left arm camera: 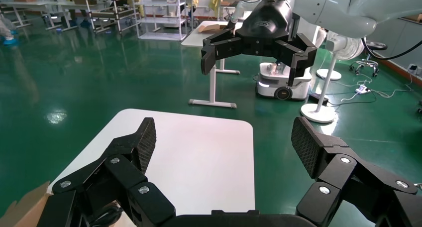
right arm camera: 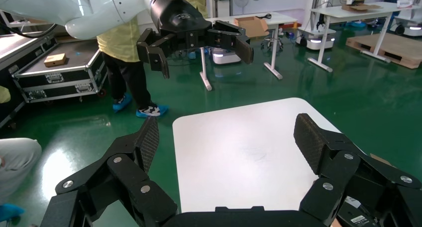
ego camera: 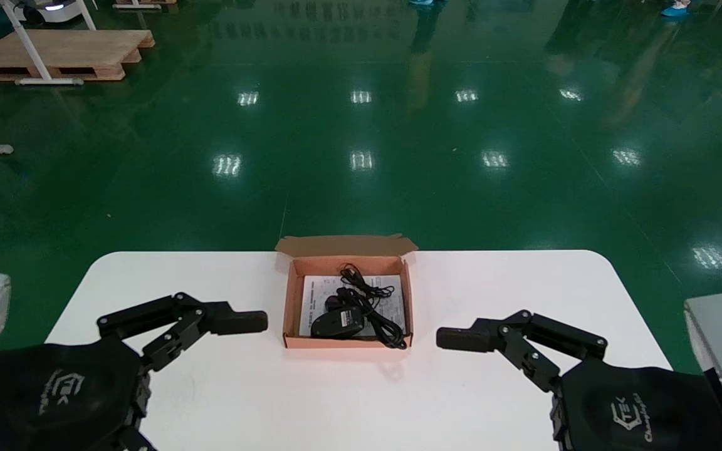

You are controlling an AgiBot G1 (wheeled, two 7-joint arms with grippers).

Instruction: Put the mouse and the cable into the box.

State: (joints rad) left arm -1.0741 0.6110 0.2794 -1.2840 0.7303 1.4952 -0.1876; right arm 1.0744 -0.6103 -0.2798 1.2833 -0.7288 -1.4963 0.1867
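Left pincer (left arm camera: 225,142): jaws apart, empty, high over tabletop (ego camera: 492,282), left of box (ego camera: 290,300). Right pincer (right arm camera: 227,137): same, mirrored on right. Box midway between, equally near both. Mouse (ego camera: 337,324) at near end, cable (ego camera: 370,300) strung far-to-near, both already inside. Judging task done.

One cardboard box (ego camera: 290,300), one black mouse (ego camera: 337,323), one black cable (ego camera: 371,302), one printed sheet (ego camera: 314,293), one white tabletop (ego camera: 499,288), one wooden pallet (ego camera: 54,53), two grippers on record, left gripper (left arm camera: 224,142) and right gripper (right arm camera: 226,140).

Glossy green floor (ego camera: 461,200) with light reflections, wooden pallet (ego camera: 82,50), white table (ego camera: 229,388).
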